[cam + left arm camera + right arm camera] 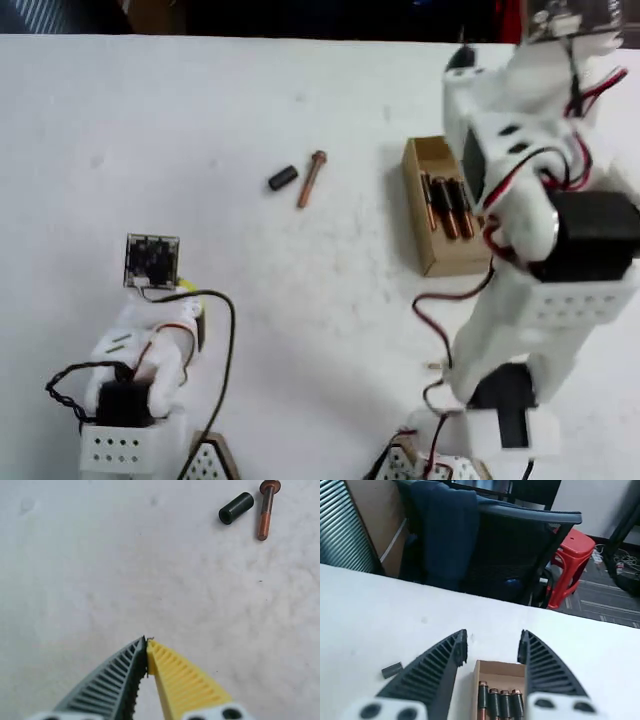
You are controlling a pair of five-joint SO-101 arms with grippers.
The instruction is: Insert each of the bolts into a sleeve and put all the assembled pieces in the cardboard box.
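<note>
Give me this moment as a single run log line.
left gripper: fingers shut, empty | right gripper: fingers open, above brown cardboard box | box: assembled bolt-and-sleeve pieces inside | white table: copper bolt and black cylindrical sleeve loose, unjoined

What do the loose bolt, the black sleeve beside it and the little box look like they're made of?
The bolt looks like copper-coloured metal, reddish-brown with a dull sheen along the shank. The sleeve is a matte black tube, plastic, rubber or blackened metal; the look leaves it open. The box seems plain cardboard: tan, unglossy, thin walls.
</note>
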